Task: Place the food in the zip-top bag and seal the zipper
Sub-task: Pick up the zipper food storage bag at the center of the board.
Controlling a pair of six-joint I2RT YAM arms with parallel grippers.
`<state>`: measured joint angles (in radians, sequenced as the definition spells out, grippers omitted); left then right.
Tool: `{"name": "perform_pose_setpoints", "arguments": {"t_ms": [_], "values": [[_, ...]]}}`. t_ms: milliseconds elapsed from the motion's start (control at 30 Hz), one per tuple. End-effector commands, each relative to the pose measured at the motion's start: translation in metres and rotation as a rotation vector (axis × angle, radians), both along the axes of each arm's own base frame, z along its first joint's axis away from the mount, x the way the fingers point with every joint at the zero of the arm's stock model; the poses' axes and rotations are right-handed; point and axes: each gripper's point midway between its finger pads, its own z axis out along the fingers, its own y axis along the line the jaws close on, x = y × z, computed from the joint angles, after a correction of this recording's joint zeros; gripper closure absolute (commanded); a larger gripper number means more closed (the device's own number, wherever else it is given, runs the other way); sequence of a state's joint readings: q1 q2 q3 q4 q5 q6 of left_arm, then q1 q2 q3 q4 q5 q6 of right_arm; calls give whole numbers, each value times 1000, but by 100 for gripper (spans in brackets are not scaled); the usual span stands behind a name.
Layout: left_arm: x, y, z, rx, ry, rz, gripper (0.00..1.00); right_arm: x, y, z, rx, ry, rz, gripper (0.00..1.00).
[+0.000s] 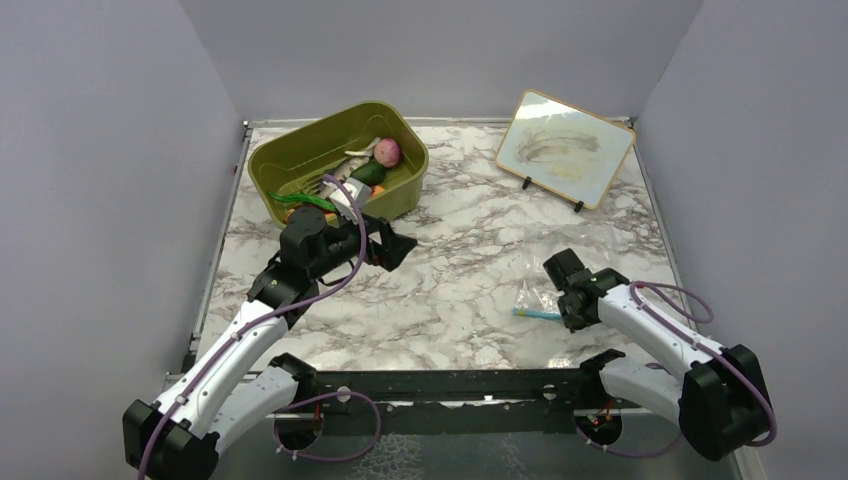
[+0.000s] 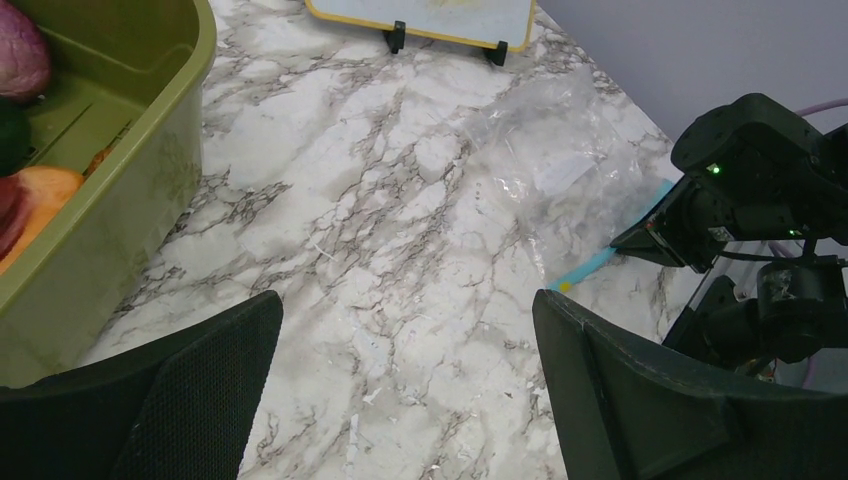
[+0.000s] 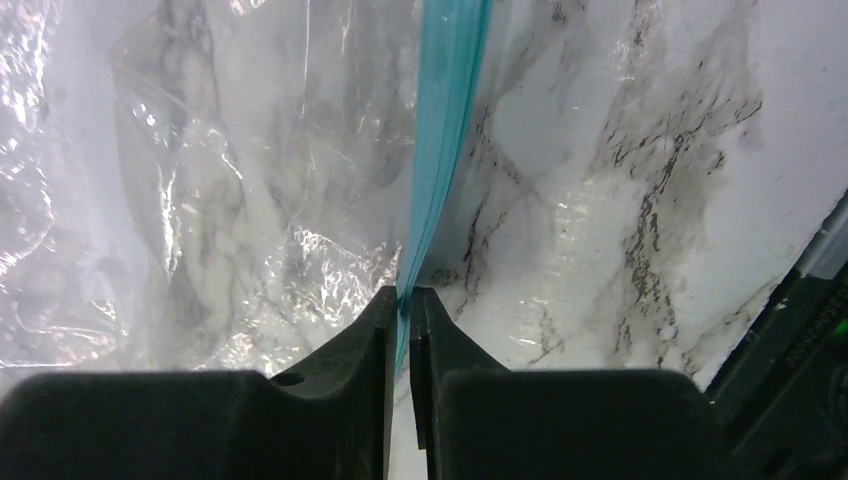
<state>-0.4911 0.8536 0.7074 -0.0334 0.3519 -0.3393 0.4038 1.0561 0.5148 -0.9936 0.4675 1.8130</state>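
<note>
The clear zip-top bag (image 1: pixel 541 297) lies on the marble at the right front; it also shows in the left wrist view (image 2: pixel 560 150) and the right wrist view (image 3: pixel 220 200). Its blue zipper (image 3: pixel 445 130) runs along its mouth (image 1: pixel 536 313). My right gripper (image 3: pixel 403 295) is shut on the zipper. The food lies in the olive-green tub (image 1: pixel 300 150): a pink onion (image 1: pixel 387 151), dark green vegetables (image 1: pixel 368 173), a white piece (image 1: pixel 356 163) and an orange piece (image 2: pixel 40 195). My left gripper (image 2: pixel 405 340) is open and empty just in front of the tub.
A framed whiteboard (image 1: pixel 565 148) stands tilted at the back right. Grey walls close the table at left, back and right. The right arm's black body (image 2: pixel 760 170) sits at the right of the left wrist view.
</note>
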Motion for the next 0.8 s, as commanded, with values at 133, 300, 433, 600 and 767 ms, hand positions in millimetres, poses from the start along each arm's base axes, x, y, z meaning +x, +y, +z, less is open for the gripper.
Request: {"name": "perform_pose_setpoints", "arguments": {"t_ms": [133,300,433,600,767], "values": [[-3,7,3,30,-52,10,1,18,-15,21,-74,-143,17,99],[-4,9,6,23,-49,21,3,28,-14,45,-85,-232,113,99],[-4,8,0,49,0,15,3,43,-9,72,-112,-353,261,99],[-9,0,-1,48,45,-37,5,59,0,120,-168,-503,457,99],[-9,-4,11,42,29,-62,5,74,29,178,-196,-667,729,99]]}}
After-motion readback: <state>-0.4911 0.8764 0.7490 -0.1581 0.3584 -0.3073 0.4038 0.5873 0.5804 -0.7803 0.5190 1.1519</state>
